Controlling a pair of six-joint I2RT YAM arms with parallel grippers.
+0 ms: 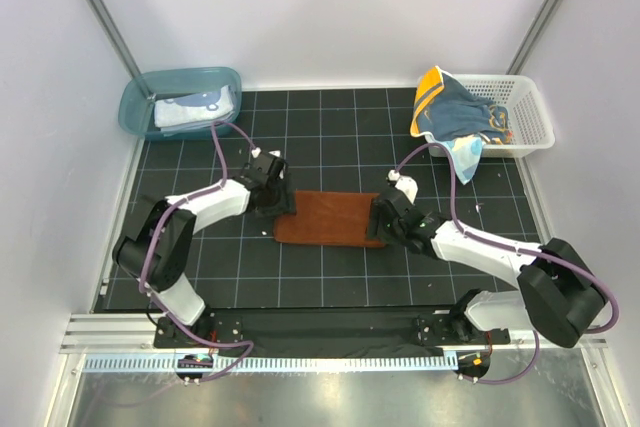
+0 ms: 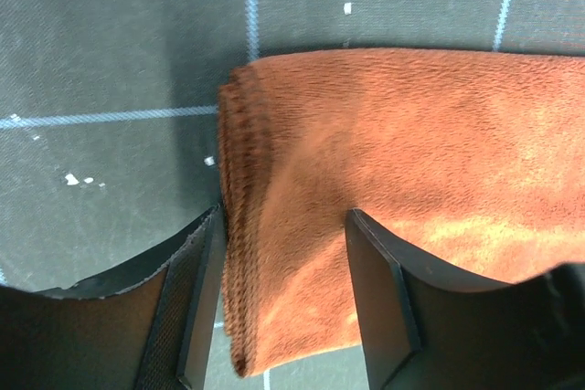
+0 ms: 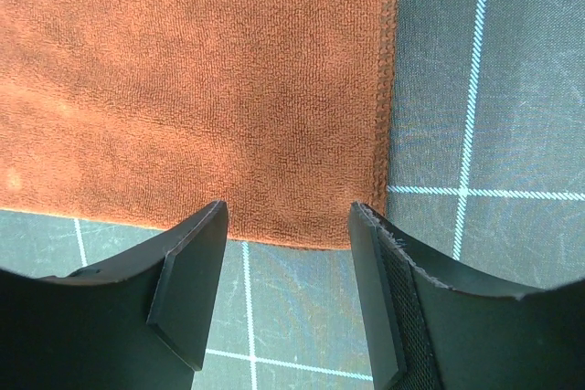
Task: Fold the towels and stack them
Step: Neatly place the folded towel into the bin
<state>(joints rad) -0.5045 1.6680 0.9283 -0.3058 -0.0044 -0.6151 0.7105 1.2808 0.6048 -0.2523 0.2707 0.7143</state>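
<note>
Containers first. Teal plastic tub [image 1: 180, 104] at the desk's [image 1: 330, 137] far-left corner: folded pale blue and white towels [image 1: 195, 110] lie inside. White lattice basket [image 1: 522, 115] at the far-right corner: a crumpled navy towel [image 1: 455, 115] with a yellow-orange border spills over its left rim, and a paler cloth end [image 1: 468, 159] hangs from it down to the desk.

Rust-brown terry towel [image 1: 330, 217] lies mid-desk, folded into a flat long rectangle, its long sides parallel to the near edge.

I see the left claw [image 2: 283, 215] at the towel's left end. Its jaws stand apart, straddling the end: one finger sits just outside the layered fold and the other over the pile. The terry is flat between them, not pinched.

Right claw [image 3: 288, 209] is at the towel's right end, near corner. Its jaws are wide with nothing held; the near hem runs just behind the fingertips and the stitched right edge sits slightly beyond the right finger.

Textures: short looped nap with stacked layers at the left fold; the desk has a black matte cover with a pale grid and is flecked with lint.
</note>
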